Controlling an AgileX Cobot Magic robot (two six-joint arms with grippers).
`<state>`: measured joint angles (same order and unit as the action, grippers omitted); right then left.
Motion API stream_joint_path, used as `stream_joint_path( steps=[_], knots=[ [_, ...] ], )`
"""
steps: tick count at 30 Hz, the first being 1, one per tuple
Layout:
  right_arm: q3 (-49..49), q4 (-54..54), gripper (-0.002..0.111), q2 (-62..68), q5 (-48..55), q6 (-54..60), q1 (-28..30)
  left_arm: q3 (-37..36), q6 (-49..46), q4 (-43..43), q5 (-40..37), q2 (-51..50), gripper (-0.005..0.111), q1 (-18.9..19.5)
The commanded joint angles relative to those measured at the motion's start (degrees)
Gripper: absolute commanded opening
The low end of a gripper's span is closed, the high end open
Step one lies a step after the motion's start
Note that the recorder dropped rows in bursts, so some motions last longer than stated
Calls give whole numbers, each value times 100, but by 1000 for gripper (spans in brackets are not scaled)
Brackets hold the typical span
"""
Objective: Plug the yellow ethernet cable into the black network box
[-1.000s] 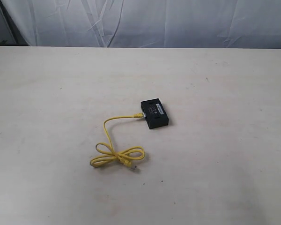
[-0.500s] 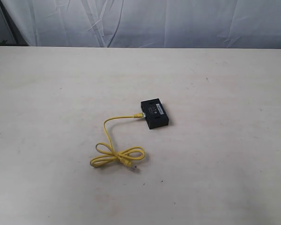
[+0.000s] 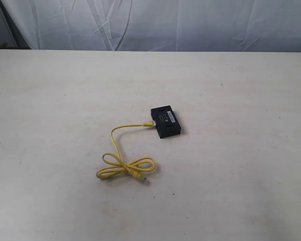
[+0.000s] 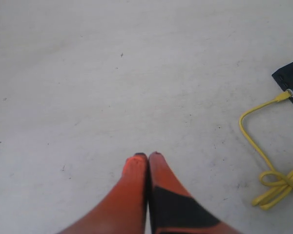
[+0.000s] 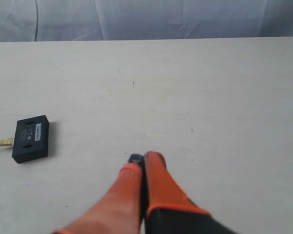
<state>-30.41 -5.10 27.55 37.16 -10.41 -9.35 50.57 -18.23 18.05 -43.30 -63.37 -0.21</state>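
- the yellow ethernet cable (image 3: 121, 150) sits plugged into the black network box (image 3: 165, 121) on the bench (image 3: 241, 150).
- the left gripper (image 4: 147, 156) fingers are pressed together, holding nothing.
- the right gripper (image 5: 143, 157) fingers are too.

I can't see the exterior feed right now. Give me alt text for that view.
A yellow ethernet cable lies on a pale table, one end meeting the side of a small black network box near the middle, the other end free beside the cable's knotted loops. No gripper is over the work area.
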Motion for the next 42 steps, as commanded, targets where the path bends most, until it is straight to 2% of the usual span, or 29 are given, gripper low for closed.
stream_joint_path(
  steps=[1, 6, 19, 31, 42],
  knots=[
    [249, 51, 0, -511, -31, -11, 397, -40, 11, -39, 3, 36, 0, 10],
    [397, 51, 0, -800, 8, -11, 764, -40, 11, -39, 3, 36, 0, 10],
    [442, 51, 0, -876, -18, -11, 764, -40, 11, -39, 3, 36, 0, 10],
    [1144, 51, 0, -2066, -522, -11, 764, -40, 11, -55, 4, 53, 0, 10],
    [1768, 51, 0, -2755, -667, -11, 764, -40, 11, -132, 90, 626, 0, 10]
  ],
)
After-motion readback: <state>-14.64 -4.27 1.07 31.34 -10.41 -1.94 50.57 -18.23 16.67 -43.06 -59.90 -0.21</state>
